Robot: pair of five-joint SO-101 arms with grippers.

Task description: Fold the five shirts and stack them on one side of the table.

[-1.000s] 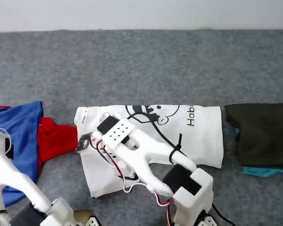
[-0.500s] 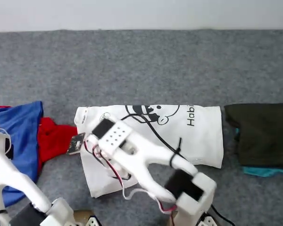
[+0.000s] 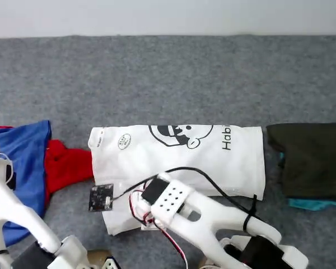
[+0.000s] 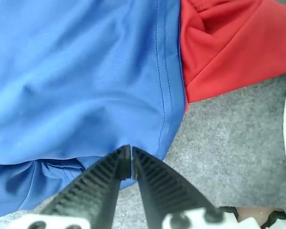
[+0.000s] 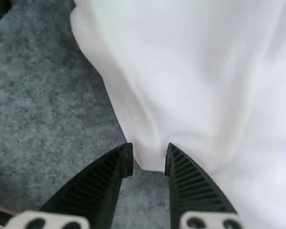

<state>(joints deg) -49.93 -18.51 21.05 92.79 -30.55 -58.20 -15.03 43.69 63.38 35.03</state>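
Straddling the lower-left corner of the white shirt (image 3: 179, 162), the right gripper (image 5: 149, 155) has its two black ribbed jaws parted, one on the grey table (image 3: 168, 73) and one over the cloth, with the hem lying between them; nothing is clamped yet. This looks like the set-up for pinching that corner and carrying it across for the next fold. The white shirt sits in the centre of the high view, spread as a wide rectangle with a cartoon print facing up (its lower edge looks uneven, so it is probably only partly folded). The left gripper (image 4: 132, 152) hangs over the edge of the blue shirt (image 3: 22, 151) at the far left, jaws closed tip to tip; whether any cloth is caught between them cannot be made out. Counting the shirts gives five: the white one; the blue one and a red shirt (image 3: 67, 165) lying loose and overlapping at the left; and a folded dark shirt (image 3: 311, 157) resting on a teal shirt (image 3: 311, 204) at the right edge, likely the start of the stack. Two arms are present.
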